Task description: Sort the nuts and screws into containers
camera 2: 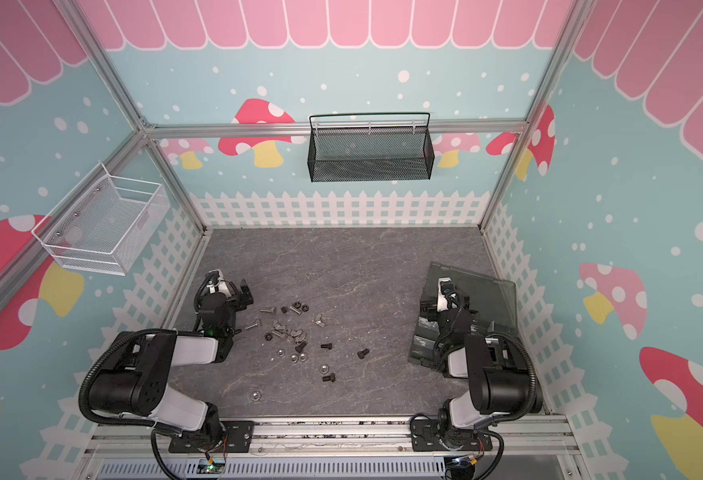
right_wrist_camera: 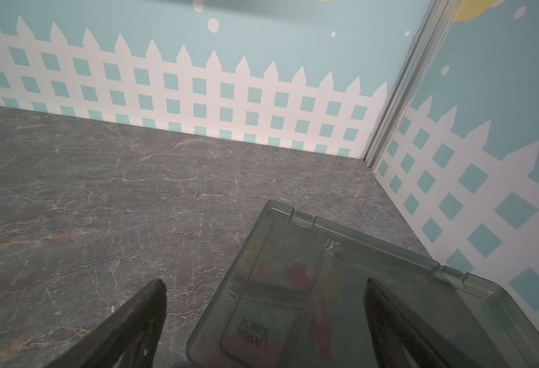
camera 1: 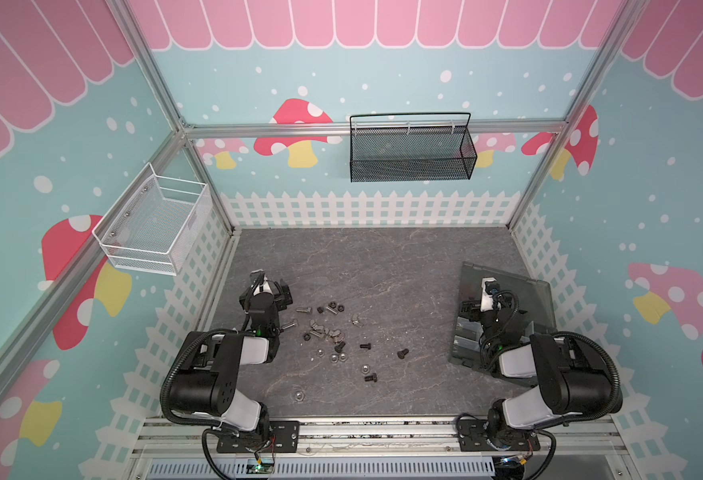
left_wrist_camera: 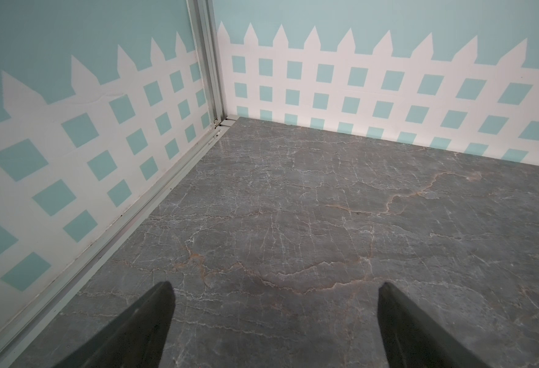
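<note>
Screws and nuts lie scattered on the grey marbled table, in both top views. Among them are a silver screw (camera 1: 304, 310) (camera 2: 267, 309), a black screw (camera 1: 402, 353) (camera 2: 363, 353), black nuts (camera 1: 333, 305) and a silver nut (camera 1: 365, 368) (camera 2: 324, 368). At the right stands the dark grey organizer box, lid (camera 1: 520, 291) (right_wrist_camera: 293, 286) swung open, its containers (camera 1: 466, 338) (camera 2: 424, 343) partly hidden by the right arm. My left gripper (camera 1: 284, 291) (left_wrist_camera: 276, 286) hangs open over bare table, left of the pile. Over the box's lid, my right gripper (camera 1: 468, 309) (right_wrist_camera: 263, 283) is open and empty.
A white wire basket (camera 1: 154, 224) hangs on the left wall and a black mesh basket (camera 1: 412, 149) on the back wall. Fence-patterned walls close in the table on three sides. One silver nut (camera 1: 298, 395) lies apart near the front edge.
</note>
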{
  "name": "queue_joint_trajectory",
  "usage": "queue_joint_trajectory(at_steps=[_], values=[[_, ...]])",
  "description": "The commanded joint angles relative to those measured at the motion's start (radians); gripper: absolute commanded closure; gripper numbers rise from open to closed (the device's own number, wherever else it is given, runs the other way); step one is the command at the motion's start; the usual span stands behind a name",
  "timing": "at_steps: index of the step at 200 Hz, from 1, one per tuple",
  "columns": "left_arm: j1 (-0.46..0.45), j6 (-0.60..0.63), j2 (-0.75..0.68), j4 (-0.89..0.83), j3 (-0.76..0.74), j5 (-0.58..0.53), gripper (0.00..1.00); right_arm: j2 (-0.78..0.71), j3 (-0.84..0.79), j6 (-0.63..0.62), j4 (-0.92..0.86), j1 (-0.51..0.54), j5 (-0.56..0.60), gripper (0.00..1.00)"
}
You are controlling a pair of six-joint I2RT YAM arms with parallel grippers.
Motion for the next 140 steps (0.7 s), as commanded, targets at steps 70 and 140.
queue_joint_trajectory(at_steps=[70,140], values=[[-0.004,-0.008,0.001,0.018,0.000,-0.014,0.00,-0.011,0.019,-0.006,-0.014,0.004,-0.002,0.03],[-0.009,-0.001,-0.099,-0.068,-0.001,-0.017,0.00,-0.281,0.084,0.084,-0.402,0.005,0.152,0.03]])
